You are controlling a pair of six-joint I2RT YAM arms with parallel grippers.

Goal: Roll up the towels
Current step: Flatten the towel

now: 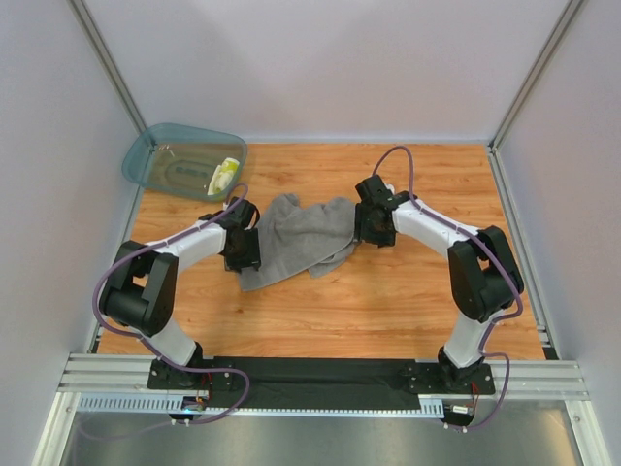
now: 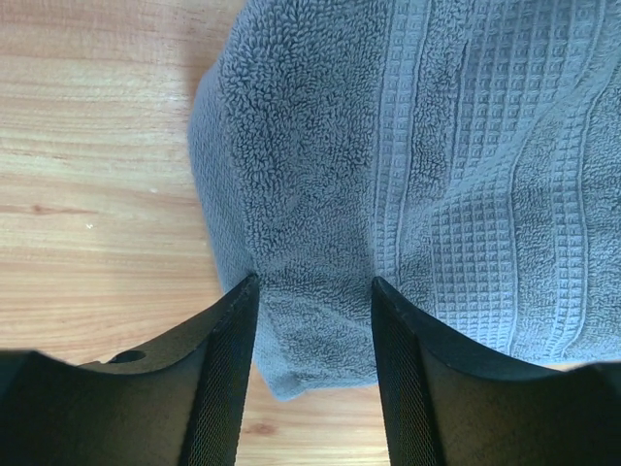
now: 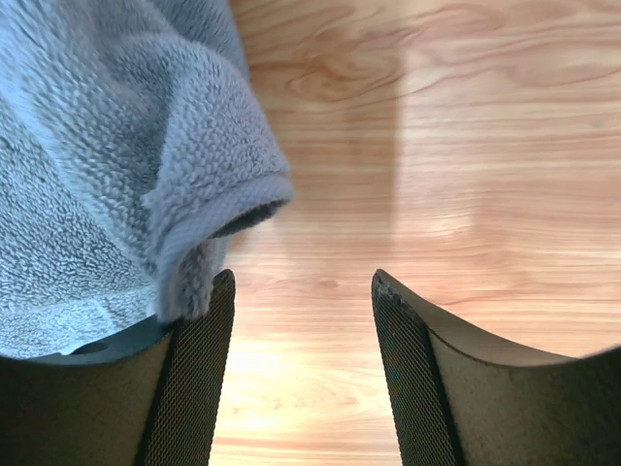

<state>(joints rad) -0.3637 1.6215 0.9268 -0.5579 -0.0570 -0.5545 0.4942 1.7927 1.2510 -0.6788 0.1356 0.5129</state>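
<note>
Grey towel (image 1: 303, 236): lying crumpled at the middle of the wooden desk (image 1: 388, 301), between the two arms.
Yellow-and-white cloth (image 1: 225, 176): sitting inside the teal tub (image 1: 160, 160) at the desk's far left corner, well apart from the grey towel.
Left tool (image 2: 315, 291): standing half open, its fingers straddling the towel's edge, not clamping it.
Right tool (image 3: 303, 282): gaping over bare wood, holding nothing; a towel fold is draping against one finger (image 3: 194, 388).
</note>
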